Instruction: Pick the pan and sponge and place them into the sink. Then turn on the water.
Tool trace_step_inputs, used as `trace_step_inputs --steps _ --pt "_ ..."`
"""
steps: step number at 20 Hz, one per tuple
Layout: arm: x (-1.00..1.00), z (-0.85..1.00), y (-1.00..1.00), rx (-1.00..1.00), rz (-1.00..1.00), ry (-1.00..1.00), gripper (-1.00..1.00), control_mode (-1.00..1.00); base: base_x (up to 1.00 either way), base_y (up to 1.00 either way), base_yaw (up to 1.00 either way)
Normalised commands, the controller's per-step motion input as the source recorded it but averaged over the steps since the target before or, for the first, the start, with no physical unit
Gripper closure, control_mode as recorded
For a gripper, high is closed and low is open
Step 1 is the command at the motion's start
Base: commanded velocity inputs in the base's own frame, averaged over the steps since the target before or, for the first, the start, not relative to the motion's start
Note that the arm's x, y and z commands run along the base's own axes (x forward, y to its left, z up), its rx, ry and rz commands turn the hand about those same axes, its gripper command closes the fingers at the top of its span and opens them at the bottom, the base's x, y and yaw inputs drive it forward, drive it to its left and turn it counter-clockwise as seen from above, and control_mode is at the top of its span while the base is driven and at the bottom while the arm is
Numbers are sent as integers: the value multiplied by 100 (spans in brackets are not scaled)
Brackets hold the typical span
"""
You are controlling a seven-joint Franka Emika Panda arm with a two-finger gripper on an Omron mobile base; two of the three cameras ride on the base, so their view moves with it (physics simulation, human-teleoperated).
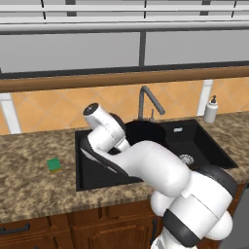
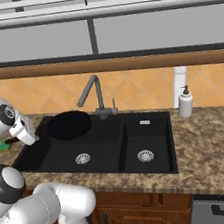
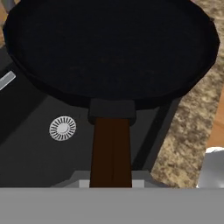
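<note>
Hand view: the pan (image 3: 111, 48) hung in front of the camera, its brown handle (image 3: 111, 151) running straight down to the jaws.
Jaws: closed on the pan's handle, one grey fingertip (image 3: 81, 179) showing on either side of it.
Pan: held up off the bottom of the sink (image 1: 204, 146), over the large left basin, toward its far side; in the right base view (image 2: 69, 125) it sat near the far left corner of the basin, just left of the faucet (image 2: 94, 99).
Gripper: in the right base view the gripper (image 2: 29, 138) was at the left edge of the sink, the handle leading from it to the pan.
Sponge: green top, lying on the table (image 1: 29, 185) to the left of the sink, well apart from the pan (image 1: 54, 165).
Sink: black, double basin, a round silver drain (image 2: 83, 159) in the large basin and another (image 2: 145, 155) in the smaller right one.
Faucet: dark grey gooseneck at the far edge of the sink, spout turned toward the right in the left base view (image 1: 148, 99).
Soap dispenser: white bottle standing on the table at the far right of the sink (image 1: 211, 110).
Arm: white, reaching from the near side across the large basin (image 1: 146, 165).
</note>
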Motion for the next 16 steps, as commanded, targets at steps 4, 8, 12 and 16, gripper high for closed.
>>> trace_step_inputs --steps 4,8,12,16 --pt "7 -19 -13 7 -1 0 100 -100 0 0 0" --pt "1 -1 -16 0 -1 8 100 -100 0 0 0" --pt "16 -29 -18 5 -1 6 100 -100 0 0 0" --pt "21 -38 -25 13 -1 7 100 -100 0 0 0"
